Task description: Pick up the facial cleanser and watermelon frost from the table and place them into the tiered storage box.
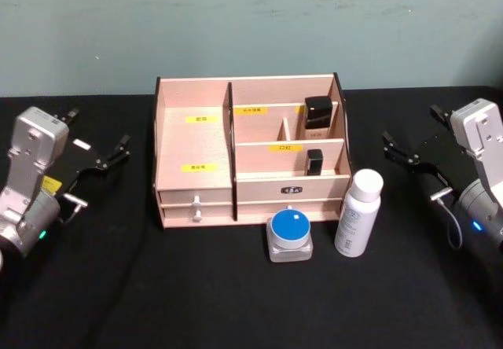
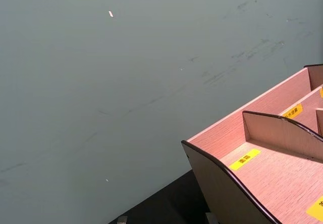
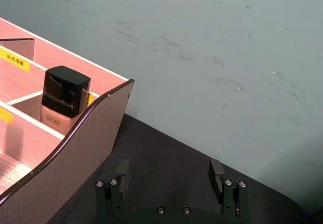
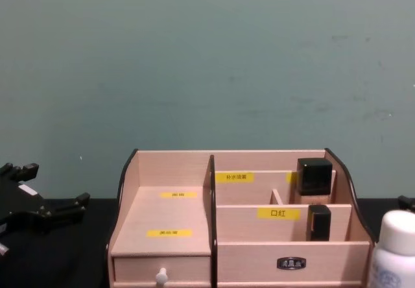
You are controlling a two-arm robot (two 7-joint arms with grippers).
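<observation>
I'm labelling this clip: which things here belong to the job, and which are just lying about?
Job: light wooden stepped organiser; white plastic bottle and blue-lidded clear jar before it; left pincer and right pincer, parked either side.
Lying about: black-capped square bottle, small black tube, both inside the organiser.

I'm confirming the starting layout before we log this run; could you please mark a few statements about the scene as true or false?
1. The white bottle stands upright on the table in front of the tiered storage box. True.
2. The blue-lidded jar sits in the box's left compartment. False: it is on the table, beside the bottle.
3. The right gripper holds the bottle. False: it is open, off to the box's right.
4. The left gripper is open, left of the box. True.
5. A black-capped bottle stands in the box's back right compartment. True.
</observation>
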